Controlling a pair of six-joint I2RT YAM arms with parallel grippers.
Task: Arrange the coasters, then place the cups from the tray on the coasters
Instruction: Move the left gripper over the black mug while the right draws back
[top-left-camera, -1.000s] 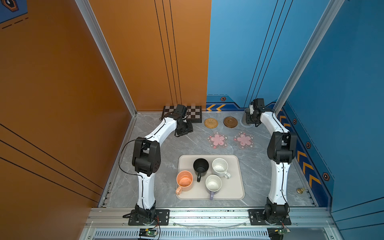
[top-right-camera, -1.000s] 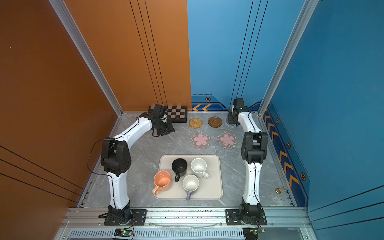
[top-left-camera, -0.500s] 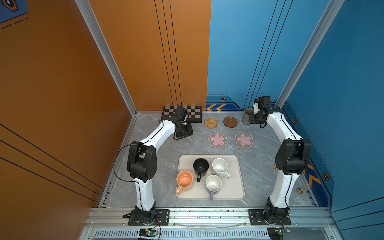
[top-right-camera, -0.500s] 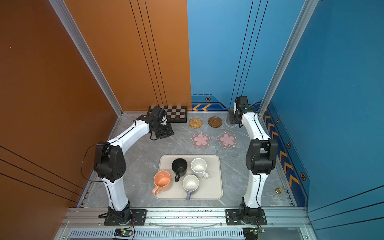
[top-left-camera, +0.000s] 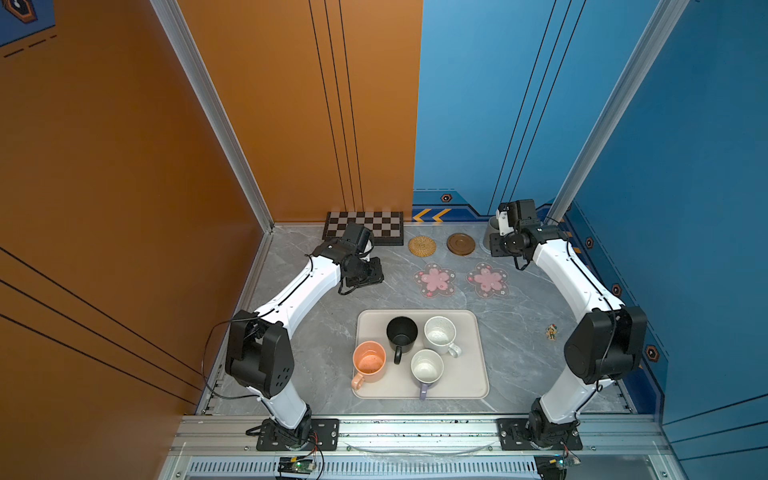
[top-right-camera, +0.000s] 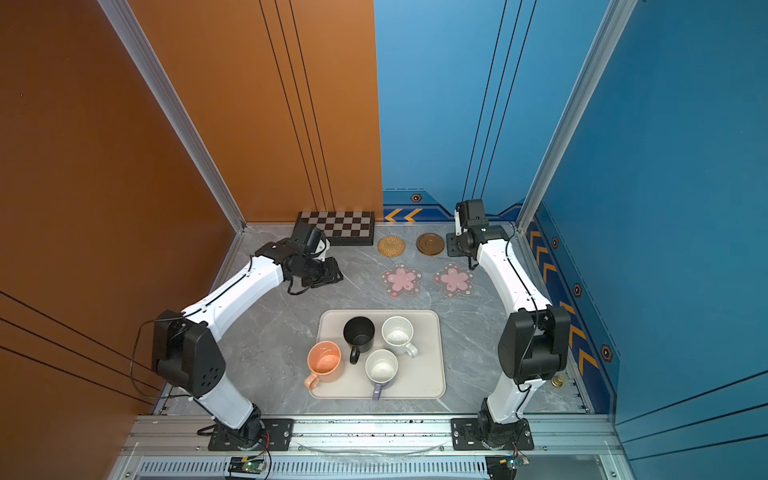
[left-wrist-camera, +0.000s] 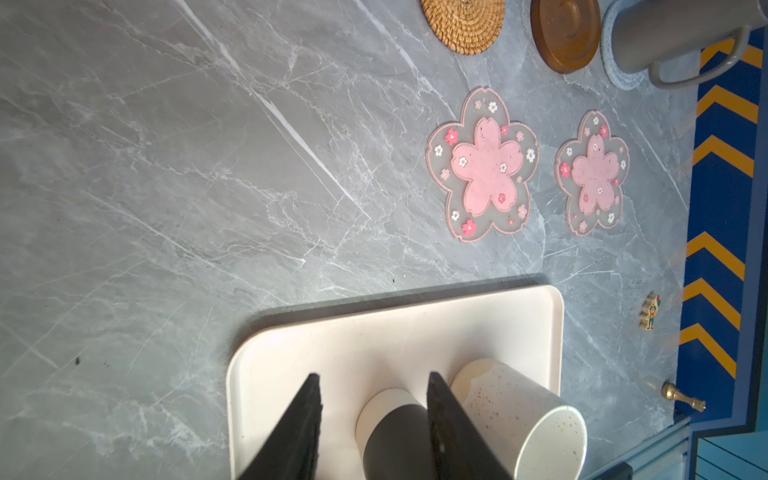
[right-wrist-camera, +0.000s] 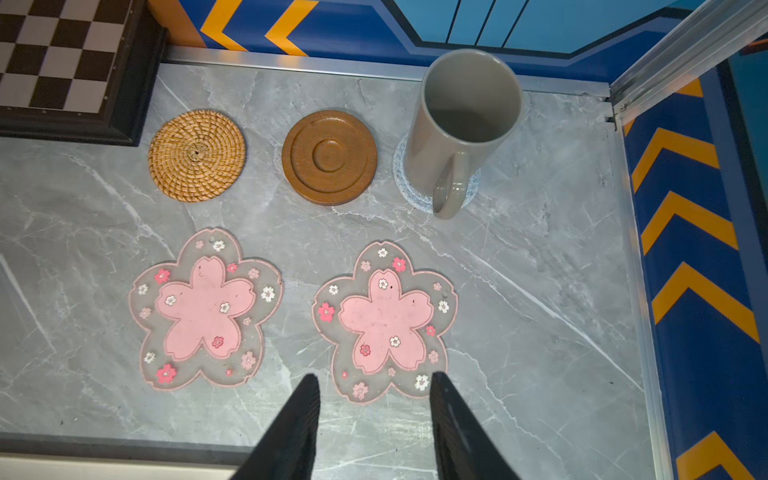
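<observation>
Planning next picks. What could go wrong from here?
The black mug, white speckled mug and lavender mug stand close together on the cream-beige tray; the left hand closing on one may knock another.
The peach-orange mug sits at the tray's rim and might tip off.
The tall grey mug stands beside the round dark brown wooden coaster; placing there may clip it.

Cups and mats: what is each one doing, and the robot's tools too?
Grey mug, upright on the blue mat.
Black mug, upright on the tray.
Peach mug, upright on tray.
White speckled mug, upright on tray.
Purple mug, upright on tray.
Straw mat, bare.
Wooden mat, bare.
Two flower mats, bare.
Left tool, open, empty.
Right tool, open, empty.
</observation>
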